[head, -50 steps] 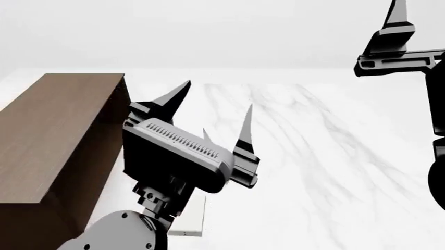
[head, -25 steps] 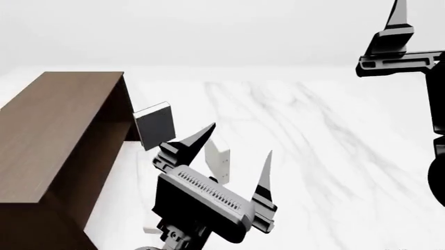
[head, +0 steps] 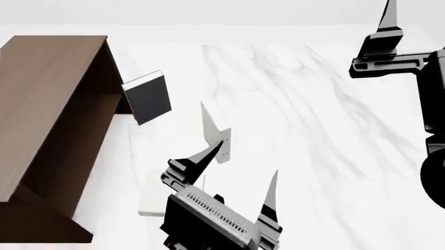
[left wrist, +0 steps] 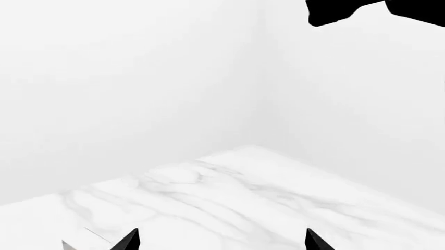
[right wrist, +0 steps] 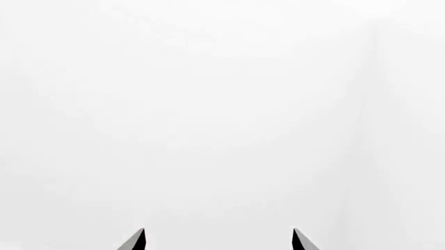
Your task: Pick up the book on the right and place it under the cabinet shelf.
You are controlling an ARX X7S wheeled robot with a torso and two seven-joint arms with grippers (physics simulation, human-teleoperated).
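Three books (head: 147, 97), one cabinet (head: 49, 99)

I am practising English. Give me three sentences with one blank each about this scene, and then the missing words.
1. The cabinet is made of dark ____ wood.
2. The left gripper is ____ and holds nothing.
3. The dark book is beside the cabinet, on a table with a white ____ pattern.

Missing words: brown; open; marble.

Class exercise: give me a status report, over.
Left pincer open, empty; right pincer open, empty. Thin plain whitish-grey book flat on white marble table, ungrasped. Upright white dotted-edge book close by left pincer.
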